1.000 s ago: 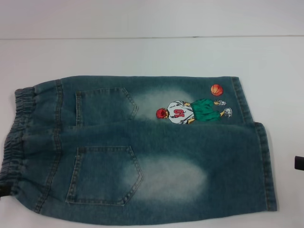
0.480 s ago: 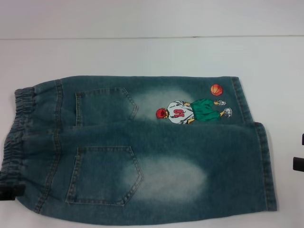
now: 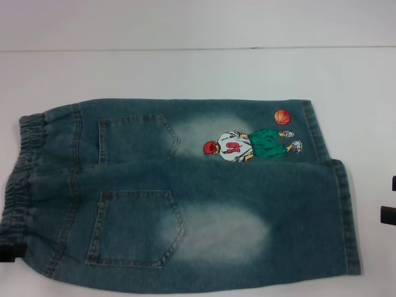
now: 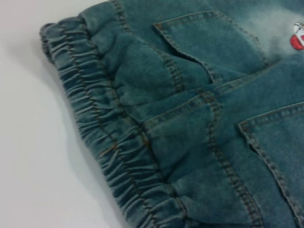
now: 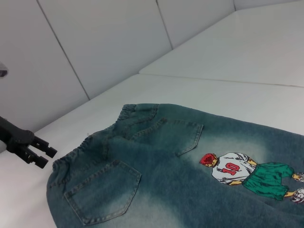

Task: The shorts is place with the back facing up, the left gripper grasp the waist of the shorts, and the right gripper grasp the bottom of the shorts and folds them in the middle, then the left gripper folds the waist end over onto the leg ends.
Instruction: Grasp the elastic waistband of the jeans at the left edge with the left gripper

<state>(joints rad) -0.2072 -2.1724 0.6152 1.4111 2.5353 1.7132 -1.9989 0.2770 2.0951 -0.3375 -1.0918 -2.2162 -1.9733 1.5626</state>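
**Both claws at the edges, neither on the denim yet**

From the head view, the shorts [image 3: 185, 195] lie flat on the white table [image 3: 198, 71], pockets up, elastic waist [image 3: 21, 179] at the robot's left and leg hems [image 3: 346, 213] at its right. The left gripper [image 3: 11, 250] shows only as a dark tip at the near waist corner; I cannot tell how its fingers stand. The right gripper [image 3: 388, 207] peeks in well clear of the hems, equally unreadable.

The left wrist view shows the gathered waistband [image 4: 109, 152] close up. It is bunched, so a pinch may catch only one layer.

In the right wrist view, the left gripper [image 5: 35, 152] appears spread apart beside the waist. Unevenly matched grasps could skew the middle fold.
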